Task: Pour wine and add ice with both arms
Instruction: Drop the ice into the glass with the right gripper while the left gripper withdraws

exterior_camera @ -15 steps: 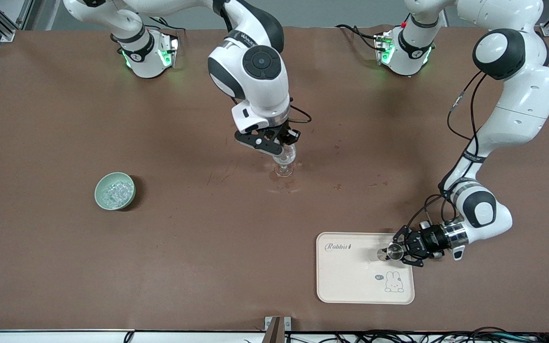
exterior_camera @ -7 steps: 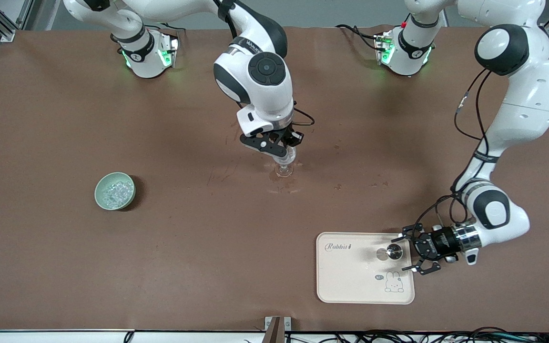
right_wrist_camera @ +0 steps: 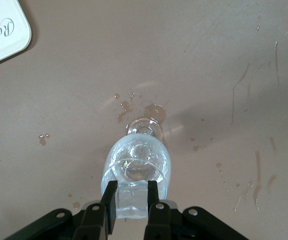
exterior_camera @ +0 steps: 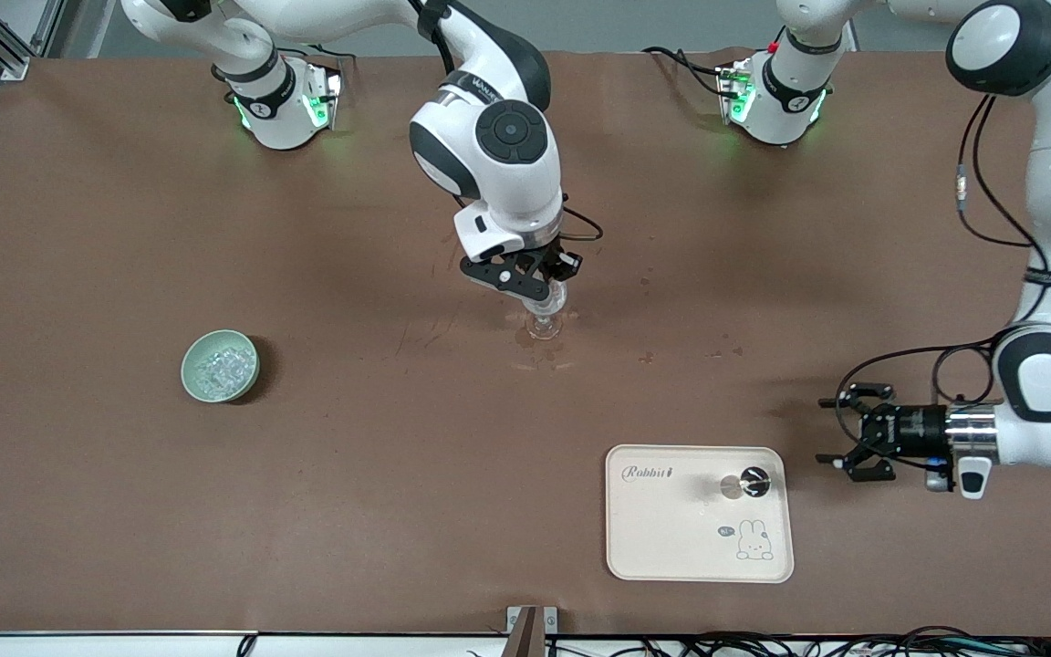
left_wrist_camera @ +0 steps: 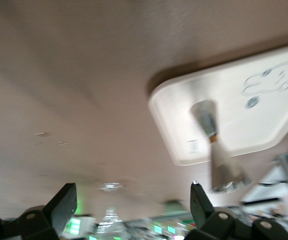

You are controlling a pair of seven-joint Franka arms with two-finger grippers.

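over the upright glass (right_wrist_camera: 136, 167), right hand (right_wrist_camera: 132, 200) pinches ice (right_wrist_camera: 132, 204).

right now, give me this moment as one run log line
left hand: open, empty, beside tray | jigger: upright on tray | right hand: shut on ice cube over glass | bowl: holds ice

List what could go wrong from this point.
The right gripper pinches an ice cube just over the rim of the stemmed glass; dropped off-centre, it might bounce out or tip the glass. The tabletop around the glass base is spotted with spills, so the glass may slide. The open left gripper beside the tray could clip the small jigger.
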